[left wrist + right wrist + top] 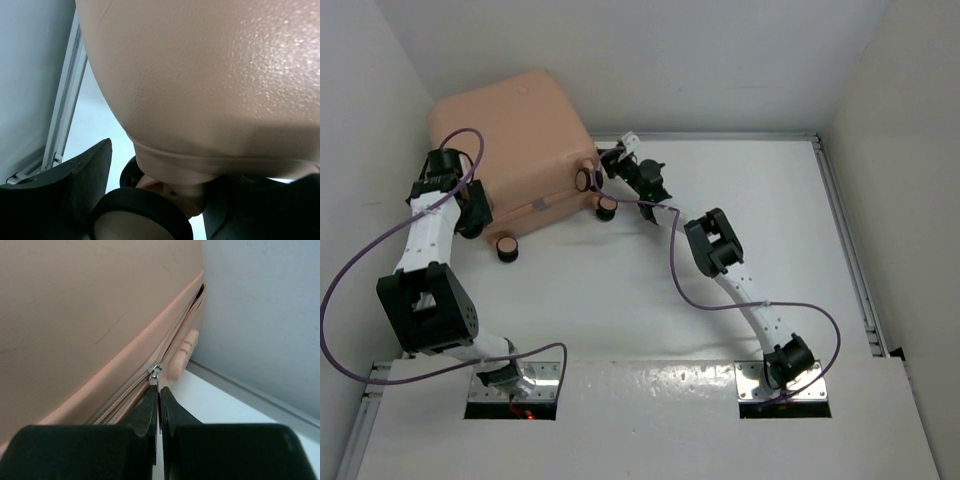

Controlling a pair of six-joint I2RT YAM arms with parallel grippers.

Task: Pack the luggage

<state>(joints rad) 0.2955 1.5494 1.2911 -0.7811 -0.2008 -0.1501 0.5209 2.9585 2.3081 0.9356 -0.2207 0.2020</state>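
Observation:
The luggage (pixel 515 135), peach-pink and hard-shelled, lies with its lid down at the back left, its wheels (pixel 507 248) facing the near side. My right gripper (pixel 610 160) is at its right side. In the right wrist view it (pixel 160 389) is shut on the metal zipper pull (pixel 157 374). The seam beyond the slider gapes dark near the corner (pixel 201 290). My left gripper (pixel 477 215) is at the near-left corner. In the left wrist view it (pixel 167 170) is open, its fingers (pixel 80 185) either side of a wheel (pixel 142 212) under the shell (pixel 200 75).
White walls stand close behind and left of the luggage. A metal rail (pixel 850 260) runs along the table's right edge and another along the back (pixel 250 390). A peach bumper foot (pixel 182 352) sits beside the zipper. Purple cables (pixel 675 270) loop off both arms.

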